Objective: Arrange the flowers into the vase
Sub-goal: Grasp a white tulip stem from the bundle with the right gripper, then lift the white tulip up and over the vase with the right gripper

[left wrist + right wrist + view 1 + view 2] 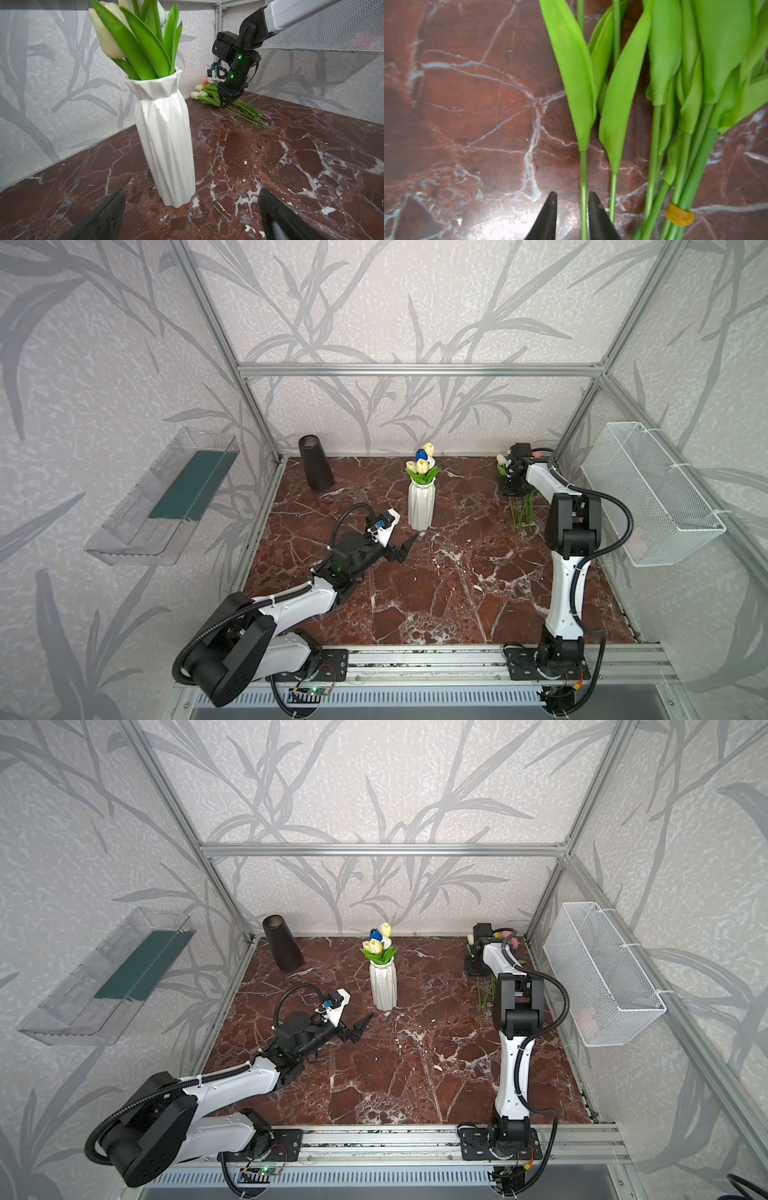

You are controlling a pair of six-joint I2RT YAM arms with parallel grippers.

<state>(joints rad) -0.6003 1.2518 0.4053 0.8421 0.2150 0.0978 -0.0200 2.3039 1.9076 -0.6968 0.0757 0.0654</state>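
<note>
We see a glossy, red-brown marble-look table point(291, 166) with white veins, a matt white faceted vase point(166, 135) with faint specks, smooth plastic-looking flowers point(623, 104), a white wire-mesh basket point(652, 493) and a brushed aluminium frame point(415, 369).

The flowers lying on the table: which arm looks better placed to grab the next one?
The right. The right gripper is down at the loose flowers with one stem between its parted jaws. The left gripper, wide open, sits by the white vase, apart from that pile.
</note>
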